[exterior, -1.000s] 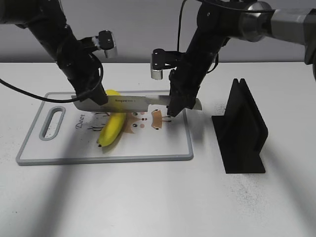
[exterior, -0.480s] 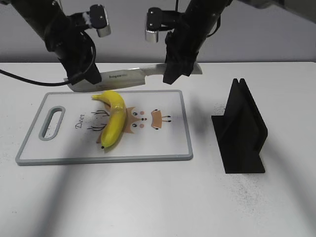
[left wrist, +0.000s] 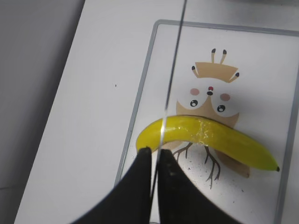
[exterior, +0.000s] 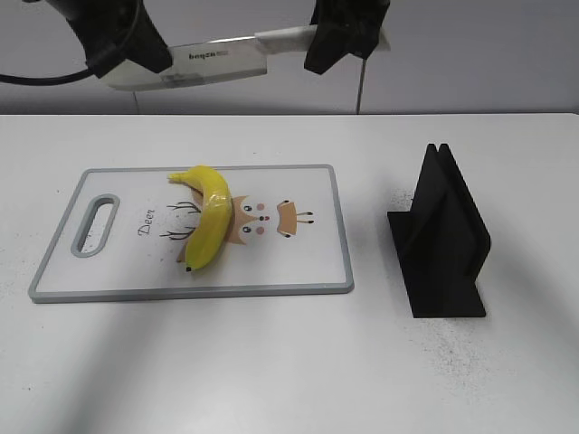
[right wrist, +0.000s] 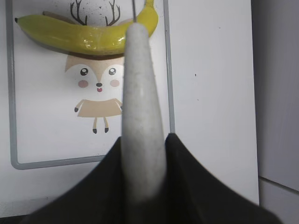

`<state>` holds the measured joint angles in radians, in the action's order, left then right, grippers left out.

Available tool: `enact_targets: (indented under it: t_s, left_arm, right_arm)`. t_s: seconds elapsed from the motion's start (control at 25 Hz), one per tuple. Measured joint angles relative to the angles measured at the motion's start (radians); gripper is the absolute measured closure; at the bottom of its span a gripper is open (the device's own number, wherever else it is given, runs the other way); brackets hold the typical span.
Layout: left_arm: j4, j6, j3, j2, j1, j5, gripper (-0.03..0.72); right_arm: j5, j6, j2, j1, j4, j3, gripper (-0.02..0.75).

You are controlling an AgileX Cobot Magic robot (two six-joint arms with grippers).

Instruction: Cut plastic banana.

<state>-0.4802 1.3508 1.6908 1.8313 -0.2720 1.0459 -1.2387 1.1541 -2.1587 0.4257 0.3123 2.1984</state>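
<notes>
The plastic banana (exterior: 210, 221) lies whole on the white cutting board (exterior: 118, 267), across its deer drawing. Both grippers hold a white knife (exterior: 217, 56) level, high above the board's far edge. My left gripper (exterior: 136, 61) is shut on the blade end; in the left wrist view the blade (left wrist: 173, 74) runs edge-on from its fingertips (left wrist: 154, 156), with the banana (left wrist: 210, 137) far below. My right gripper (exterior: 330, 45) is shut on the pale handle (right wrist: 140, 93), gripped between its jaws (right wrist: 145, 140), above the banana (right wrist: 74, 35).
A black slotted knife stand (exterior: 443, 235) stands on the table to the right of the board. The board has a handle slot (exterior: 95, 226) at its left end. The white table runs around them.
Both arms have lifted the knife together, from lying across the banana on the board to high above it. The banana stays on the board.
</notes>
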Motion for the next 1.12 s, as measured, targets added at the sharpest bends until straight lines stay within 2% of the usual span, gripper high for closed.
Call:
enact_targets:
  t_s: [0.36,0.44,0.52,0.68,0.76,0.88,1.12]
  left_arm:
    - [-0.036,0.000,-0.001,-0.006,0.005,0.010,0.697]
    - [-0.043,-0.003,-0.001,-0.006,0.005,0.008,0.673]
    - [-0.063,-0.012,-0.001,-0.006,0.006,-0.003,0.592]
    - [-0.098,-0.017,-0.001,-0.006,0.005,-0.002,0.295]
    - [-0.117,-0.018,-0.001,-0.006,0.005,0.004,0.172]
    - [-0.162,-0.018,-0.002,-0.014,0.005,-0.014,0.100]
    - [-0.189,-0.080,-0.003,-0.066,0.049,-0.087,0.085]
  right_arm:
    - [0.000,0.041,0.003,-0.002,0.005,0.000,0.563]
    - [0.000,0.046,0.003,-0.003,0.007,0.000,0.563]
    - [0.000,0.045,0.003,-0.003,0.013,0.000,0.568]
    - [0.000,0.037,0.003,-0.004,0.031,0.000,0.576]
    - [0.000,0.035,0.004,-0.004,0.036,0.001,0.576]
    - [0.004,0.031,0.004,-0.004,0.045,0.001,0.577]
    - [0.007,0.025,0.004,-0.004,0.046,0.001,0.577]
